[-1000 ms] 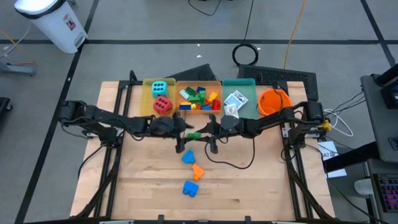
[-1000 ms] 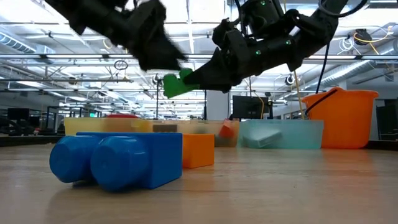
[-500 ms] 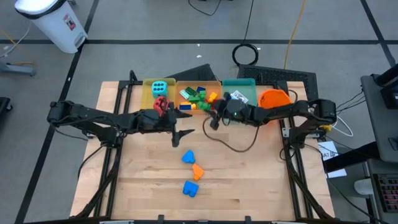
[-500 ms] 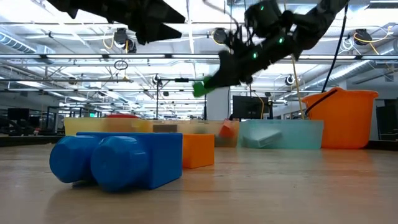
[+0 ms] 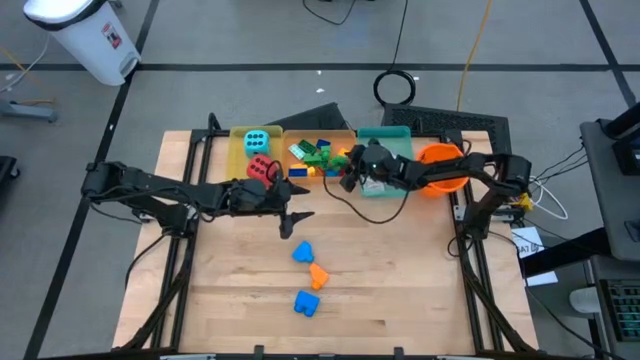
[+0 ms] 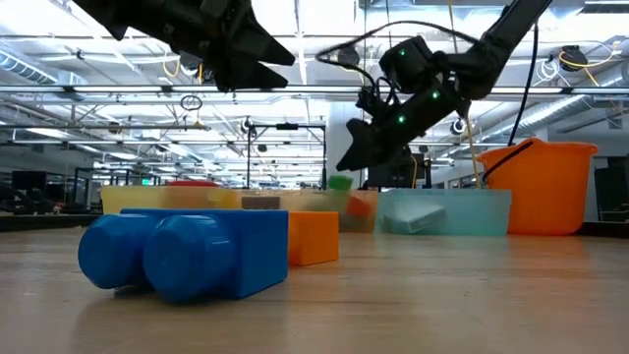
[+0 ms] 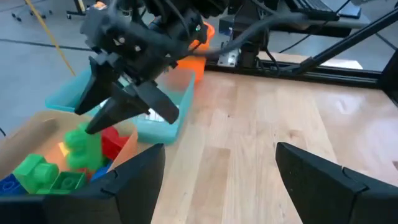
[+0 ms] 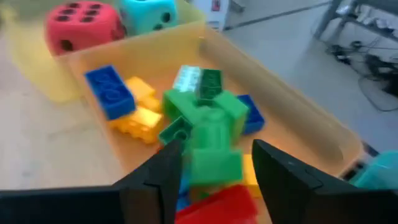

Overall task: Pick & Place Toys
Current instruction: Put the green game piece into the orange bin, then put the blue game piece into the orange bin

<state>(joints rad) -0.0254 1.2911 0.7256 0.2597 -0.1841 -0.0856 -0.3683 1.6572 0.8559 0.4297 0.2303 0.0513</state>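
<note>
The right gripper hangs over the orange translucent tray, its two dark fingers spread apart with nothing clamped between them. Just past the fingertips a green plastic building brick sits blurred above the pile, touching neither finger; whether it rests on the pile cannot be told. Under it lie the other small bricks, a blue studded brick, yellow bricks and a red brick. Beyond that tray, in the yellow translucent tray, sit the red foam die with black dots and the cyan foam die. On the gripper's other side stands the teal translucent tray, then the orange bucket.

The left gripper hovers above the wooden table, fingers wide apart and empty. Near it on the table lie a blue brick, an orange brick and a larger blue brick.
</note>
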